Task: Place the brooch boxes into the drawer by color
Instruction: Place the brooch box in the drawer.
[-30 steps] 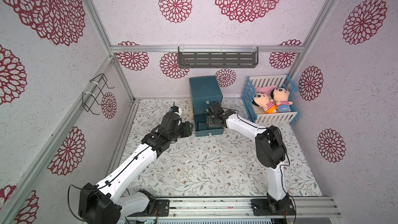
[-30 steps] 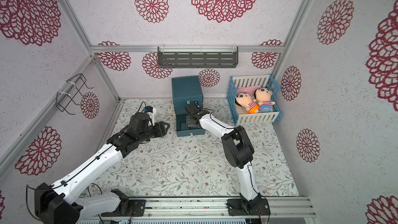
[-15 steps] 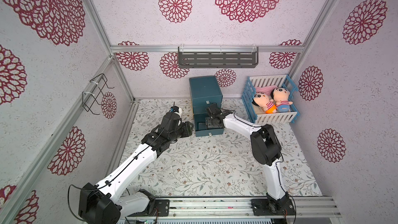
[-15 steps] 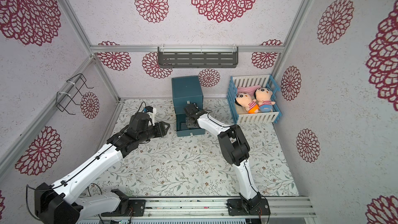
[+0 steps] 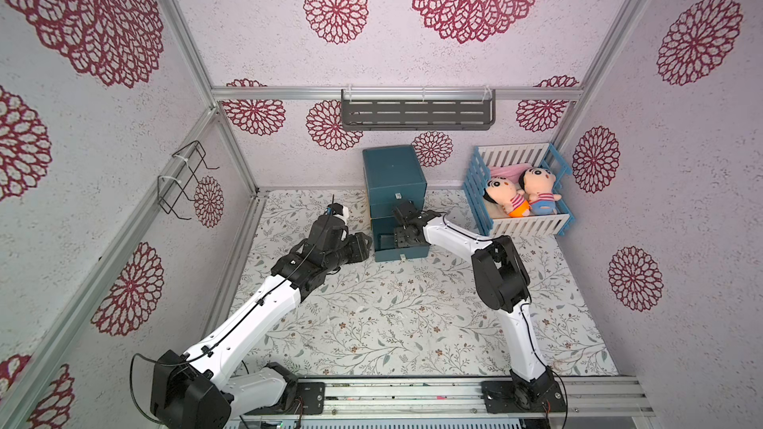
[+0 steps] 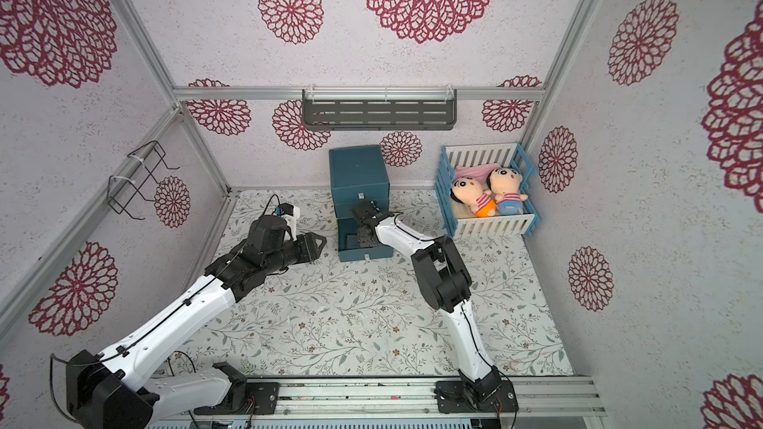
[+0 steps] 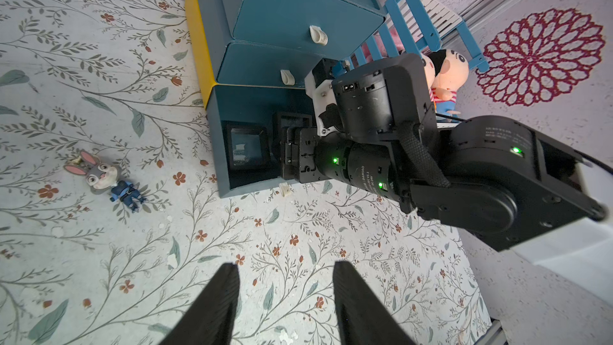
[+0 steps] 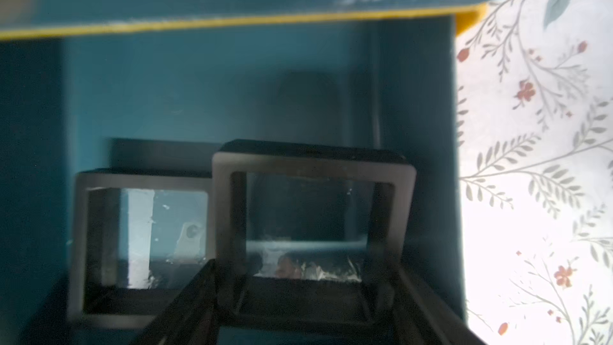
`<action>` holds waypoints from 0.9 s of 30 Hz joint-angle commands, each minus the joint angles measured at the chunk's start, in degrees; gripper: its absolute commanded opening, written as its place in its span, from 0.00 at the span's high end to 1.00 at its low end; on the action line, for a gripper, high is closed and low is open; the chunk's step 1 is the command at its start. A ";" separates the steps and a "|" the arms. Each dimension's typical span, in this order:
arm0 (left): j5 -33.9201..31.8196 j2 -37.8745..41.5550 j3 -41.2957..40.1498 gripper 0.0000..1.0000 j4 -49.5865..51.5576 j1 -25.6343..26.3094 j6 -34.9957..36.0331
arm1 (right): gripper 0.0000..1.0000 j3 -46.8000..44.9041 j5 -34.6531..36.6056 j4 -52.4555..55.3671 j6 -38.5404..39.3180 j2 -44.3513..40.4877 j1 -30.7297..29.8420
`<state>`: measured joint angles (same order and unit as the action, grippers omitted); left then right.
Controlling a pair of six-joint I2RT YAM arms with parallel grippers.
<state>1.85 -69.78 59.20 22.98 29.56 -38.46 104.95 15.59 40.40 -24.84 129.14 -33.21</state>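
The left gripper (image 7: 285,267) hangs just beside the chest (image 5: 394,175), fingers narrowly parted, nothing between them. The chest's bottom drawer (image 5: 398,255) is pulled out. In goes the right gripper (image 8: 305,268), fingers wide, clamping 1 black box (image 8: 313,164). A 2nd black box (image 8: 81,243) lies in that drawer just beside this gripper, toward the left arm.

In the pulled-out bottom drawer (image 7: 220,147), one brooch box (image 8: 146,243) sits beside, perhaps overlapping, a second brooch box (image 8: 311,162)
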 commanded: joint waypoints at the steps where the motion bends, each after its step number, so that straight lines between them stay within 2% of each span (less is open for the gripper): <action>1: 0.08 0.69 -0.23 0.47 -1.36 -0.40 -0.21 | 0.49 2.36 0.88 0.49 -0.32 0.64 0.60; 13: -0.05 0.64 -0.24 0.47 -1.19 -0.47 -0.05 | 0.28 2.63 0.77 1.46 -1.12 1.72 0.90; 27: -0.03 0.86 -0.14 0.45 -0.69 -0.46 0.04 | 0.13 3.20 0.40 0.50 -1.61 -0.54 0.96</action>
<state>1.87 -69.78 59.20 22.98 29.56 -38.68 106.00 15.53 40.84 -25.67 130.21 -32.73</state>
